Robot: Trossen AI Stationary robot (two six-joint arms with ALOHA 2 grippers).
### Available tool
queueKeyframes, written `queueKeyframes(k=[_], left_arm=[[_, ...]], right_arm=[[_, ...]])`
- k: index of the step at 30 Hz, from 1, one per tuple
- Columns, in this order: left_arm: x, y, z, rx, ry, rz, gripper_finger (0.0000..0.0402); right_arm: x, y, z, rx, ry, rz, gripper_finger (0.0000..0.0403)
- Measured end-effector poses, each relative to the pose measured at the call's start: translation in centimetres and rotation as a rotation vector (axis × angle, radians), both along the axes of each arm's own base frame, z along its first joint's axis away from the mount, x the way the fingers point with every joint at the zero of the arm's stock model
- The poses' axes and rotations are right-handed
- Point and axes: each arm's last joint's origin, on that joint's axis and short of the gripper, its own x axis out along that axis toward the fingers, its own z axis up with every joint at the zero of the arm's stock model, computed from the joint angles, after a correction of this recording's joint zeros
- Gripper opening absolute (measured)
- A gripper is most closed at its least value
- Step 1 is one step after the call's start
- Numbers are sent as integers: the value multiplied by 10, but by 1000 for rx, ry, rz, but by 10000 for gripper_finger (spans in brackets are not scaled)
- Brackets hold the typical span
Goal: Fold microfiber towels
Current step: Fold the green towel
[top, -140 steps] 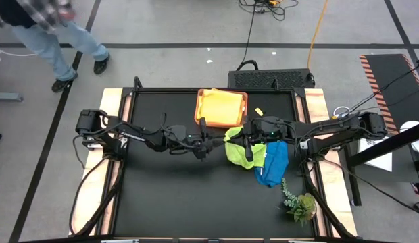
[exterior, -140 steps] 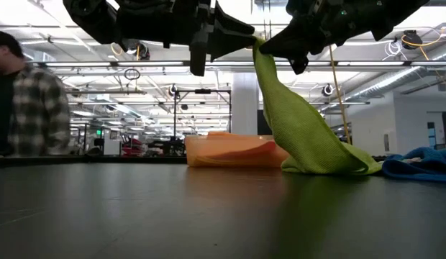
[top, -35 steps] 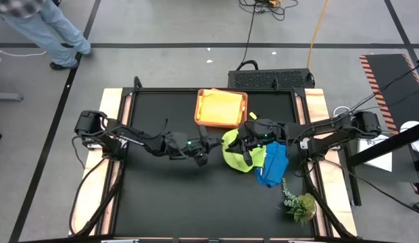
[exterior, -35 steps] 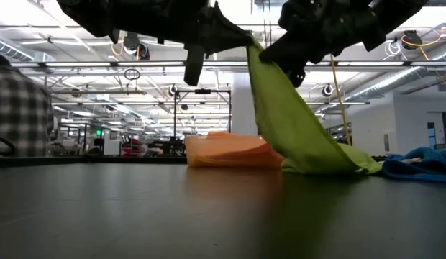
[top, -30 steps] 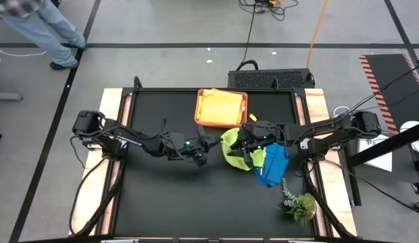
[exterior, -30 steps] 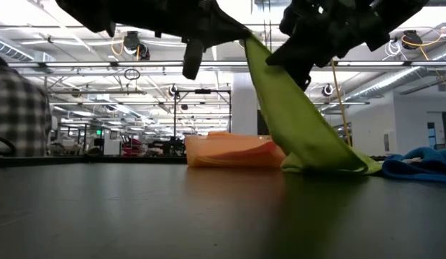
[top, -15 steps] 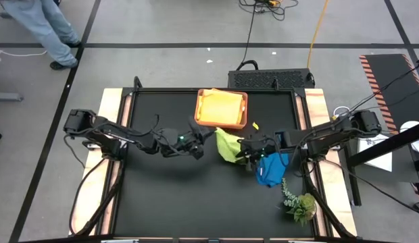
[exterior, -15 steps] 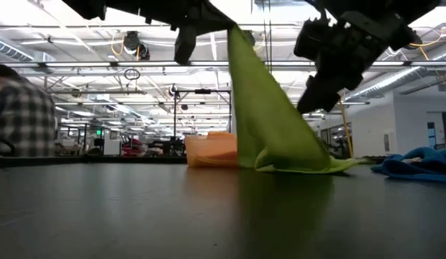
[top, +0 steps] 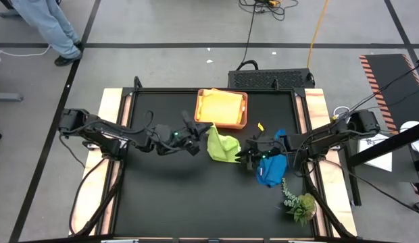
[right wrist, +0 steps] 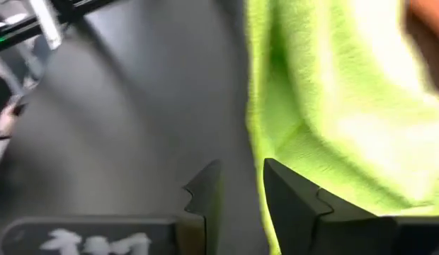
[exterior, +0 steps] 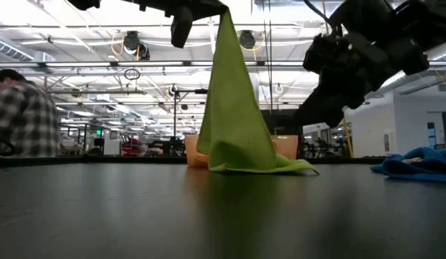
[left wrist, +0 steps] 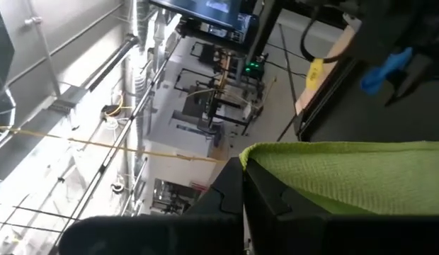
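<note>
Low view: lime green towel [exterior: 234, 115] hangs tent-like; bottom edge pooled on table [exterior: 137, 216].

orange tray [top: 241, 121], plant sprig [top: 299, 203], person [exterior: 20, 115]

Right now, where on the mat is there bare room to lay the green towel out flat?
Bare mat: the near-left stretch below the left gripper holding the lime green towel, and the far-left part beside the tray. Crowded: the right side, where the right gripper, blue towel and plant sprig sit close together.
</note>
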Motion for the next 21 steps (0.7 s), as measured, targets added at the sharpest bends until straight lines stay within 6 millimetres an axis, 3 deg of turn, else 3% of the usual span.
queueKeyframes(k=[11,21], left_arm=[[1,5,-4,-47,18,8,1],[1,5,-4,-60,18,10,1]], right_arm=[[23,-1,-37,-15,-45,-28,155],[32,-1,-63,-2,-50,-39,148]])
